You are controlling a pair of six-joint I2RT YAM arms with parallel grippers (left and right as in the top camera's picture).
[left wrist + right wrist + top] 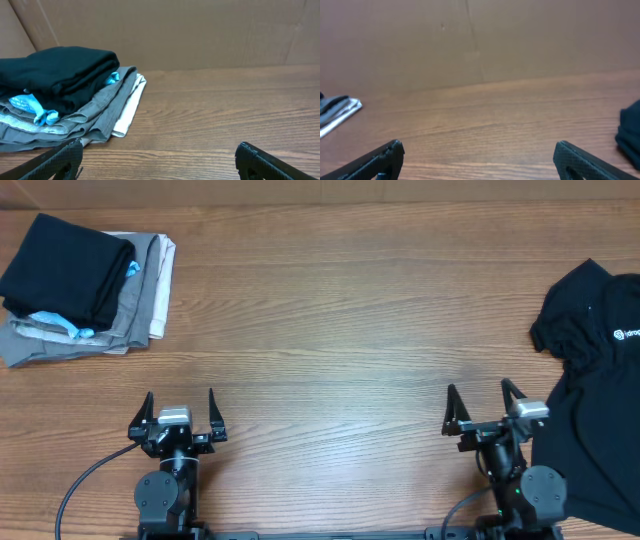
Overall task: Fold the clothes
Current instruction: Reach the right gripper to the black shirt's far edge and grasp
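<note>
The black shirt (592,410) is lying crumpled at the right edge of the wooden table (330,320) (white logo facing up). The right gripper (479,387) is in the air just beside it, jaws spread wide and gripping nothing. The left gripper (180,395) is likewise gaping empty, well apart from the folded pile (90,290).
</note>
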